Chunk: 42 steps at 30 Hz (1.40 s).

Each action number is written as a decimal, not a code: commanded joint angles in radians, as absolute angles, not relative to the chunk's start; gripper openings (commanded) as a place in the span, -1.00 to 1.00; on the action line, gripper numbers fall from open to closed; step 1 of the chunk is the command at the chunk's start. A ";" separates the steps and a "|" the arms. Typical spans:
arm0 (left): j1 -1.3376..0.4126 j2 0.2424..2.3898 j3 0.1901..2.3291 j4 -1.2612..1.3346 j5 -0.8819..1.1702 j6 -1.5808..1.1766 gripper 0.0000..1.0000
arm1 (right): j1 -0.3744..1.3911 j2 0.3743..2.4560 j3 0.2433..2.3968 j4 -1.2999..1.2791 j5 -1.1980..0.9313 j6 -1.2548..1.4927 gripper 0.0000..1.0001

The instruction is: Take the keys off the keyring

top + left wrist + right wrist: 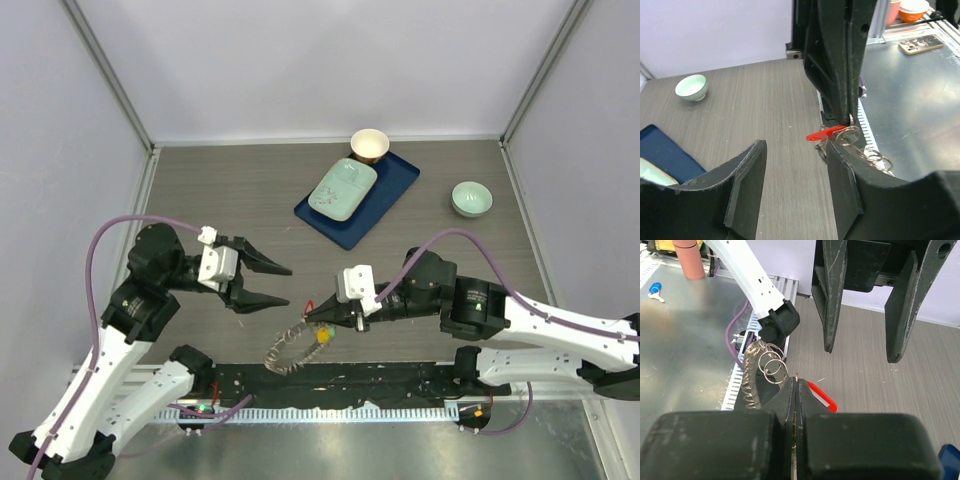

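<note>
At the tips of my right gripper (796,386), clenched on the keyring (756,377) just where the red key (821,396) joins it, the fringed loop trails off to one side and the key's head pokes out the other. My left gripper (288,285) hangs released just ahead, facing it. I judge this the first removal: the left must close on that red head and work it off.

Grey fringed keyring (285,352) — red key (821,396) at top, orange key (322,337) alongside.
</note>
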State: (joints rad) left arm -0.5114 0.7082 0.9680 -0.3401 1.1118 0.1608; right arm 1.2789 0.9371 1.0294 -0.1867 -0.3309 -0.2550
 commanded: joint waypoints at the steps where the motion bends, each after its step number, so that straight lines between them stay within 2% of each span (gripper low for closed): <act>1: -0.517 0.696 0.943 -0.278 1.209 0.138 0.06 | 1.270 0.949 1.092 -0.072 -0.380 -0.255 -0.99; 12: -0.535 0.632 0.850 -0.256 1.131 0.057 0.04 | 1.253 0.997 1.108 -0.017 -0.399 -0.265 -0.99; 21: -0.537 0.632 0.850 -0.247 1.115 0.057 -0.13 | 1.247 1.015 1.114 -0.008 -0.420 -0.253 -0.99; 33: -0.537 0.604 0.833 -0.245 1.134 0.005 -0.16 | 1.238 1.017 1.095 -0.005 -0.396 -0.256 -0.99; 38: -0.537 0.589 0.822 -0.244 1.085 -0.035 -0.29 | 1.236 1.028 1.091 0.023 -0.406 -0.255 -0.98; 42: -0.537 0.614 0.830 -0.221 1.089 -0.098 -0.29 | 1.236 1.034 1.088 0.034 -0.411 -0.250 -0.99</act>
State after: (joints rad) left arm -0.5327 0.5945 0.8261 -0.2798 1.1000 -0.0235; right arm 1.2415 1.0351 1.0569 -0.0818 -0.4061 -0.2581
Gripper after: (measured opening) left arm 0.357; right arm 0.012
